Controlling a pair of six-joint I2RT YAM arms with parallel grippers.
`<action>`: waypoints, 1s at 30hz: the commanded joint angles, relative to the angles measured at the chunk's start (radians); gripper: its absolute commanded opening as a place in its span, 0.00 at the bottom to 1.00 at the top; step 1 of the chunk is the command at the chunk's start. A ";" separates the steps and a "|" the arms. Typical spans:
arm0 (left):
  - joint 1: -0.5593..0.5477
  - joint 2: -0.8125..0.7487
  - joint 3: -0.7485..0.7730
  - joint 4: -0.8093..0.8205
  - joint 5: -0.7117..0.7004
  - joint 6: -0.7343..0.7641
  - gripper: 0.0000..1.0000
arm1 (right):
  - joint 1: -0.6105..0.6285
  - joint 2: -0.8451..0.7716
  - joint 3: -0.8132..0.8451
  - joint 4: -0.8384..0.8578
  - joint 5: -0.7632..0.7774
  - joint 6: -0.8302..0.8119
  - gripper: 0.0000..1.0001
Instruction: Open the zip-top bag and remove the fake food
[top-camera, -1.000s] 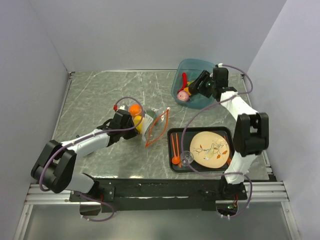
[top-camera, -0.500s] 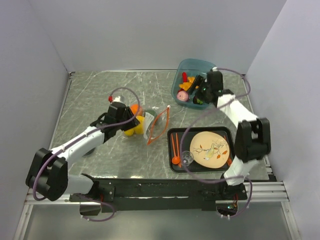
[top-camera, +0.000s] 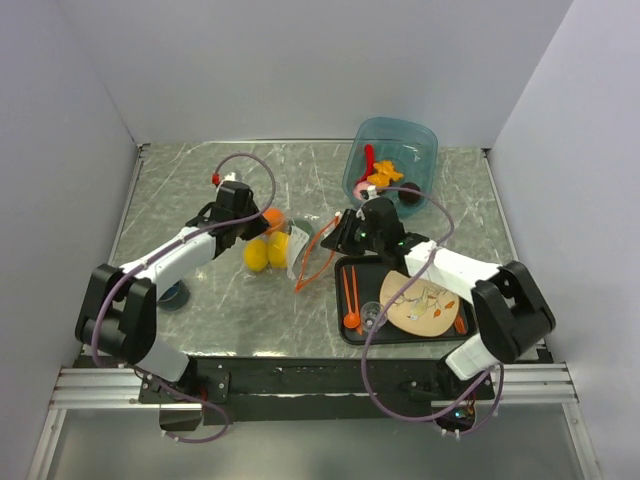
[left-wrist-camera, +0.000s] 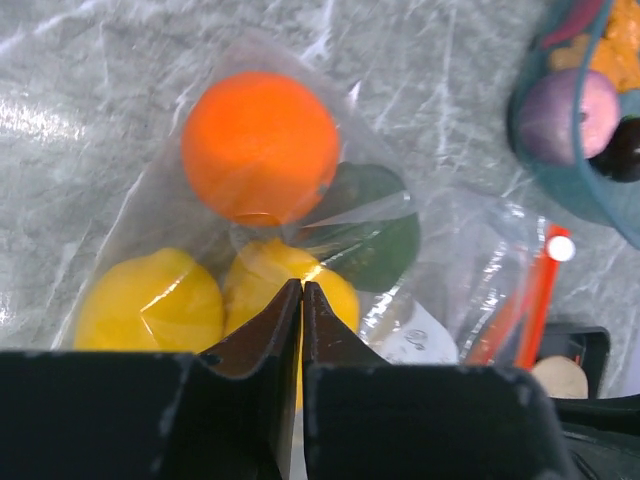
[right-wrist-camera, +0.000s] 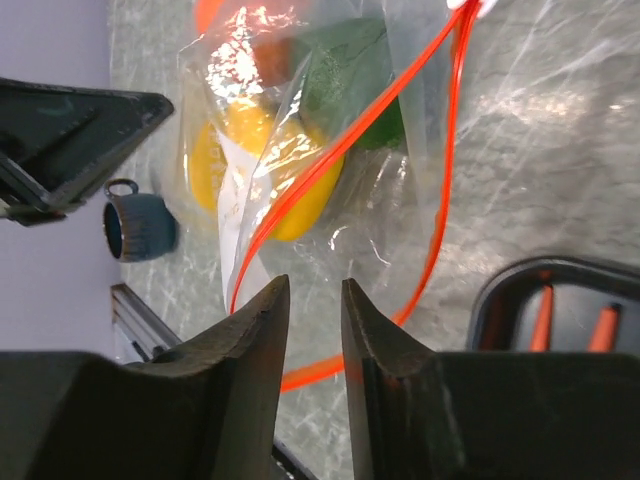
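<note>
The zip-top bag (top-camera: 292, 250) lies mid-table with its orange-red zip strip (top-camera: 318, 250) gaping open towards the right. Inside are an orange (left-wrist-camera: 260, 145), two yellow lemons (left-wrist-camera: 150, 300) and a green piece (left-wrist-camera: 375, 225). My left gripper (top-camera: 260, 226) is shut, empty, above the bag near its closed end (left-wrist-camera: 302, 285). My right gripper (top-camera: 334, 232) is open a little and empty, just over the bag's open mouth (right-wrist-camera: 312, 285), touching nothing. More fake food, red, pink, orange and dark, sits in the blue tub (top-camera: 425, 150).
A black tray (top-camera: 345, 270) with a plate, an orange spoon and sticks lies right of the bag, under my right arm. A small dark blue cup (top-camera: 172, 296) stands at the near left. The tub's rim (left-wrist-camera: 520, 140) is close behind the bag.
My right gripper has left the blue tub and swung down-left to the bag's open mouth. My left gripper has shifted back and left, still at the bag's closed end.
</note>
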 joint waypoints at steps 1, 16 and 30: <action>-0.005 0.030 -0.020 0.063 -0.007 -0.011 0.08 | 0.017 0.065 0.009 0.143 -0.025 0.069 0.33; -0.066 0.114 -0.107 0.130 -0.048 -0.054 0.02 | 0.076 0.307 0.097 0.293 -0.077 0.150 0.56; -0.118 0.149 -0.127 0.179 -0.039 -0.062 0.01 | 0.119 0.389 0.194 0.210 -0.043 0.096 0.91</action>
